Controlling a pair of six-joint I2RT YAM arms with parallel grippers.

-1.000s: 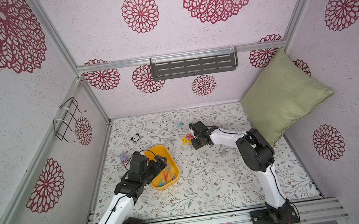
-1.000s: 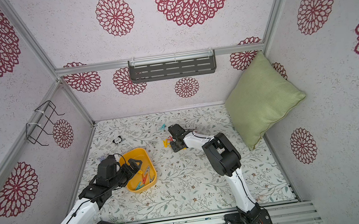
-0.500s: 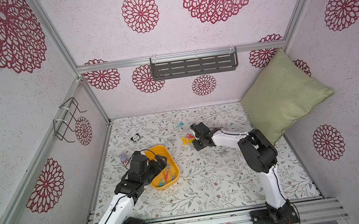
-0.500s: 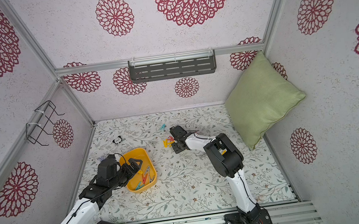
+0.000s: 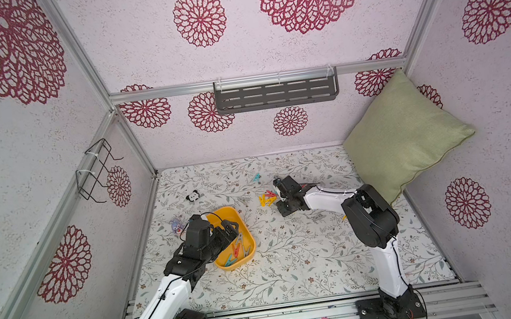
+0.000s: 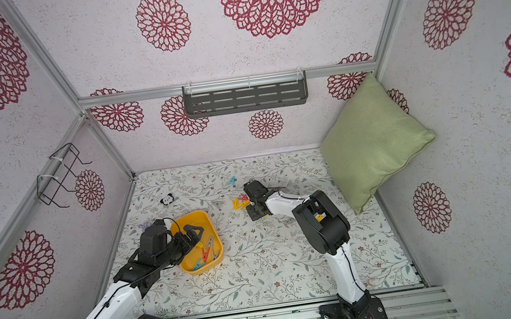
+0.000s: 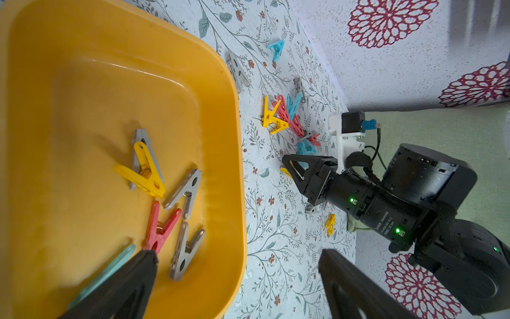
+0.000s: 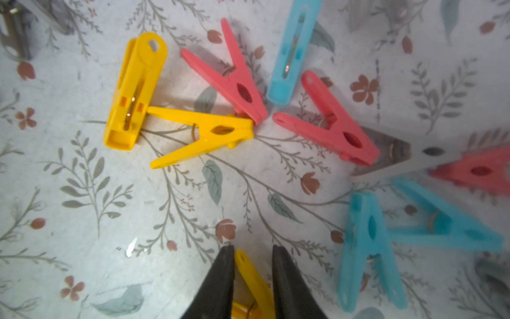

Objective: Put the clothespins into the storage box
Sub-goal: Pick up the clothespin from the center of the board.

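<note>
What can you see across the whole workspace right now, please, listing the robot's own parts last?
storage box: one, yellow, left side of the mat.
clothespins in the box: at least six; grey, yellow, red, teal.
loose clothespins: a dozen or more; yellow, red, blue, grey; around the right hand.
panda toy: one, black-and-white, beyond the box.
plush figure: one, purple, beside the box.
cushion: one, green, against the right wall.
wall shelf: one, dark grey, back wall.
wire rack: one, black, left wall.
left hand: open, over the box.
right hand: fingers flanking a yellow clothespin; grip unclear.
</note>
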